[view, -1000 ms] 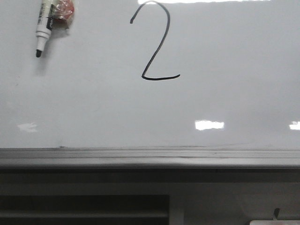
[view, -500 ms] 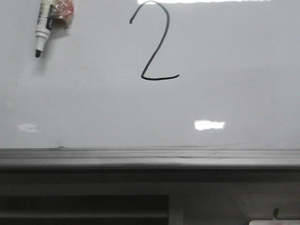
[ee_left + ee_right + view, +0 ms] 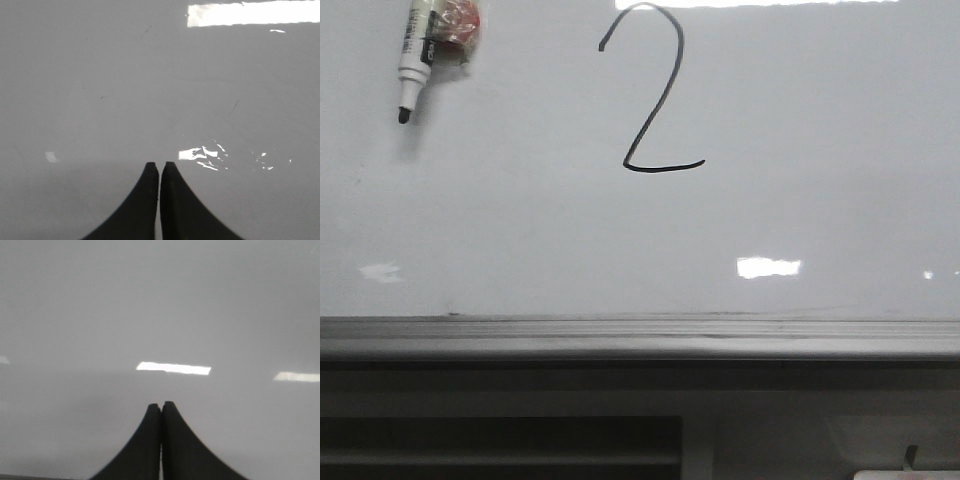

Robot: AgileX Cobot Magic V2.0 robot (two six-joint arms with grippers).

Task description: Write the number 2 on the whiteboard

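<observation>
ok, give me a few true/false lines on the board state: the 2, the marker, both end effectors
1. The number 2 is drawn on the whiteboard. True.
2. The marker lies on the grey ledge. False: it is up at the board's top left, tip pointing down.
3. The left end effector is wide open. False: its fingers are together.
4. The right end effector is shut and holds nothing. True.
5. The 2 is red. False: black.

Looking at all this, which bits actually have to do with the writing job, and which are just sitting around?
Part of the job:
- the number 2, drawn in black
- the whiteboard it is on
- the marker, tip down, upper left of the board

Just there:
- the grey ledge under the board
- the reddish object beside the marker
- the dark slatted panel below
</observation>
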